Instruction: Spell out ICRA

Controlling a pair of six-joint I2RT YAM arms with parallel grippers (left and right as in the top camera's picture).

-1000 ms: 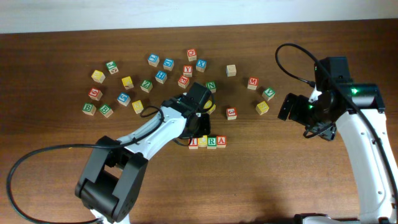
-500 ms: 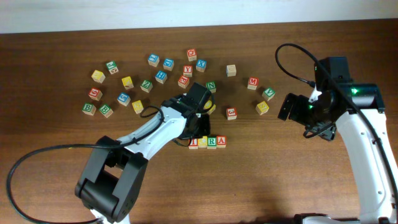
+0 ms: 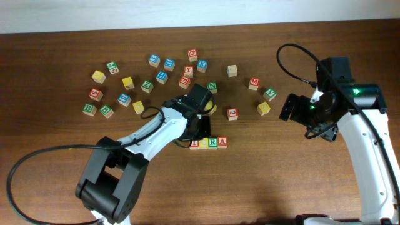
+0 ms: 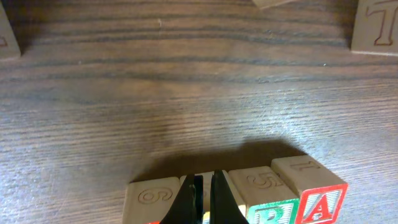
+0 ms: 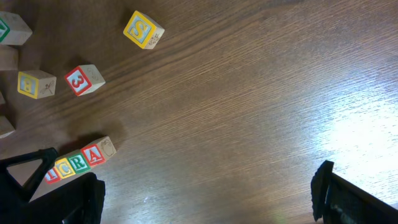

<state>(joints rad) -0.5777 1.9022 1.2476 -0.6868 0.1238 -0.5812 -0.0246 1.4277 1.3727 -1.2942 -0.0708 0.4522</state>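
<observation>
**ICRA in line on the table.** Your left end effector (image 4: 203, 183) stands tip-down over a row of four letter cubes on the dark wooden table (image 3: 281, 187). Its two fingers (image 4: 188, 196) are clenched to a thin slit, with their tips at the yellow C (image 3: 204, 144). Whether they press on that cube you cannot tell from the wrist view.

The row lies near the red "3" cube (image 3: 232, 114), on its robot side and a little to its left. From left to right it reads the red I (image 3: 195, 144), the yellow C, the green R (image 3: 213, 143) and the red A (image 3: 222, 142). The four cubes touch side by side in a straight line. Their letters show in the overhead view and also read as ICRA from the right wrist camera. In the left wrist view only the green R and red A letters show beside the fingers, and the C is mostly hidden behind them.

Your right end effector (image 5: 208, 202) hangs released, fingers spread wide and gripping nothing, over the table well to the right of the "3" cube. A yellow cube (image 3: 264, 108) sits to the right of the "3" cube, between it and the right arm. The other letter cubes (image 3: 150, 81) lie scattered on the far side of the "3" cube and away to its left.
</observation>
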